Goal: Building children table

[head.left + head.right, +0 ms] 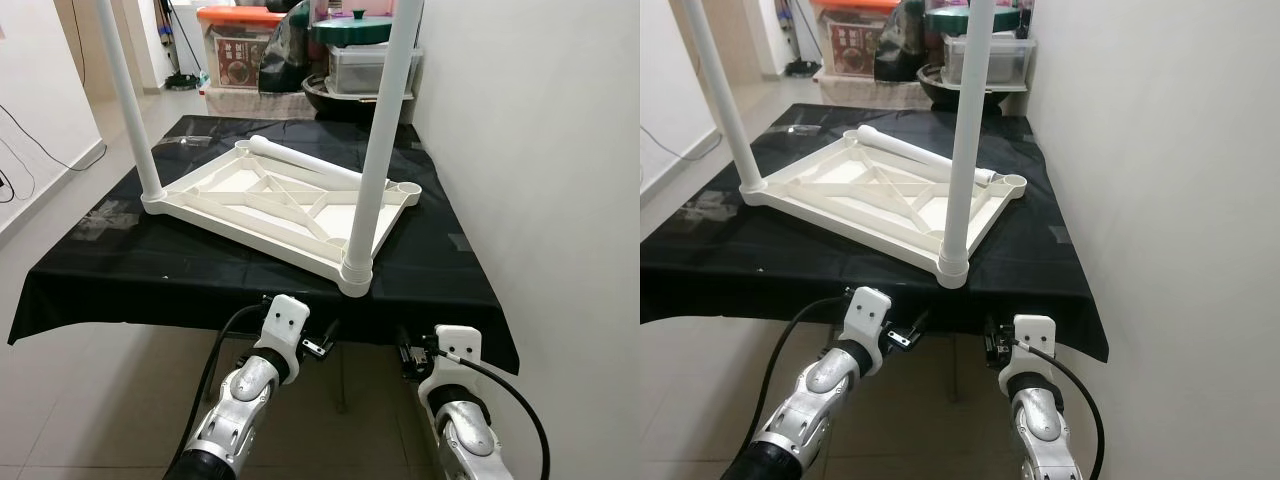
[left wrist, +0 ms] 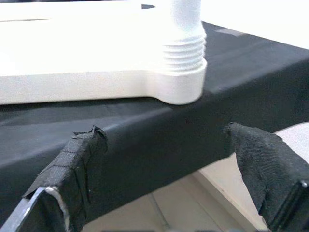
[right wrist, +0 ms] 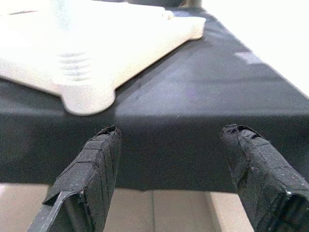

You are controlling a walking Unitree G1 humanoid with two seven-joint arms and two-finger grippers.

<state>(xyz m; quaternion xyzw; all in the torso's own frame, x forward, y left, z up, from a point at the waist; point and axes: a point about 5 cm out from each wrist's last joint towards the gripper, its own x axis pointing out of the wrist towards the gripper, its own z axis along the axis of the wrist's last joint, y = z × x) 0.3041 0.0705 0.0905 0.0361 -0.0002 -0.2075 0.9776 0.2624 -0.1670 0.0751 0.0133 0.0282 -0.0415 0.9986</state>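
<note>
White plastic upturned tabletop lies centre frame on the black-draped table, two white legs screwed upright, one loose leg lying across it. Left gripper and right gripper, lower frame, fingers spread, grasping nothing.

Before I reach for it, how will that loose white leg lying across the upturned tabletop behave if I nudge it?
The loose leg is a smooth round tube, so it will probably roll. It lies on the ribs of the tabletop, which may stop it. It looks like stiff, light plastic and may slip in the left gripper.
</note>
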